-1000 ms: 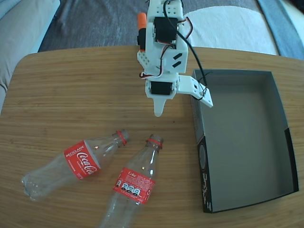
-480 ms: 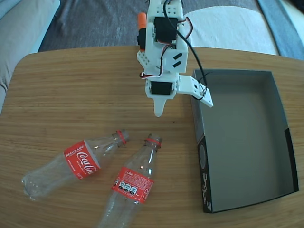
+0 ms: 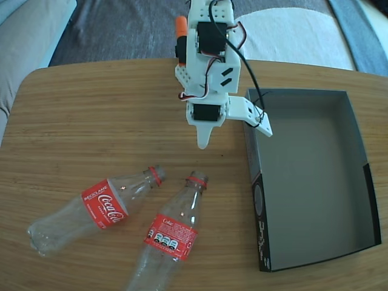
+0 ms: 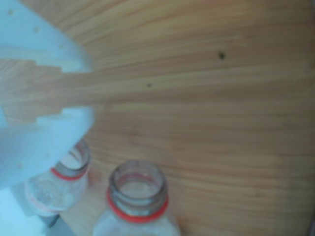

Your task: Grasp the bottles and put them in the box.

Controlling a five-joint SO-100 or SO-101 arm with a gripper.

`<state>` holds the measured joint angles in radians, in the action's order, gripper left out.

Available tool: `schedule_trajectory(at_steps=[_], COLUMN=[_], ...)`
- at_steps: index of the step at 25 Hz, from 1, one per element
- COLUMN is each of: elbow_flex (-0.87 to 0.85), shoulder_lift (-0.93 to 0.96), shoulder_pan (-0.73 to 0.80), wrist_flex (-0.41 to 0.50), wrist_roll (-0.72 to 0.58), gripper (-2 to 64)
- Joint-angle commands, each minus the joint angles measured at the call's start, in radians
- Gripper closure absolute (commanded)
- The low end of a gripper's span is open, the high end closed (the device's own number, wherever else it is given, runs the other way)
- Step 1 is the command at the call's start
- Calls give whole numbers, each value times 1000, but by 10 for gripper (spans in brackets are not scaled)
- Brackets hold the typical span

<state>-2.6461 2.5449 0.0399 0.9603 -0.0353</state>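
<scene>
Two clear bottles with red labels lie on the wooden table, necks pointing toward the arm. The left bottle (image 3: 100, 206) lies beside the right bottle (image 3: 173, 233), whose base runs off the bottom edge. The box (image 3: 309, 176), grey inside with black sides, sits at the right with nothing in it. My white gripper (image 3: 233, 136) hangs open above the table between the bottle necks and the box, holding nothing. In the wrist view the blurred gripper (image 4: 91, 91) enters from the left, and the open mouths of the right bottle (image 4: 138, 191) and the left bottle (image 4: 69, 167) show below it.
The round-cornered table (image 3: 91, 115) has bare wood at the left and behind the bottles. A grey and white cloth surface (image 3: 121, 27) lies beyond the far edge. The box's near-left wall (image 3: 257, 200) stands close to the right bottle's neck.
The right bottle rocked very slightly and settled back. The arm and gripper have not moved.
</scene>
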Motion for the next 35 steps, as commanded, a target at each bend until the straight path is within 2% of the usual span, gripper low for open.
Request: schedule_trajectory(at_steps=[1,8,10,14,17,20,25,29,35], elbow_flex=[14,32,57,143,244,353,595,767,897], shoulder_lift=[15,-2,-3,-5,-17,-107,-291,-359,-383], shoulder_pan=[5,-2,-6,-14,-60,-103,-173,-186,-184], wrist_flex=[-15,-14,0,3,41,114,288,388,492], wrist_roll=[-5,-11,-57,-77,-77,-78,-78,-80,-299], gripper=[568,566,566,566,566,566,566,566,565])
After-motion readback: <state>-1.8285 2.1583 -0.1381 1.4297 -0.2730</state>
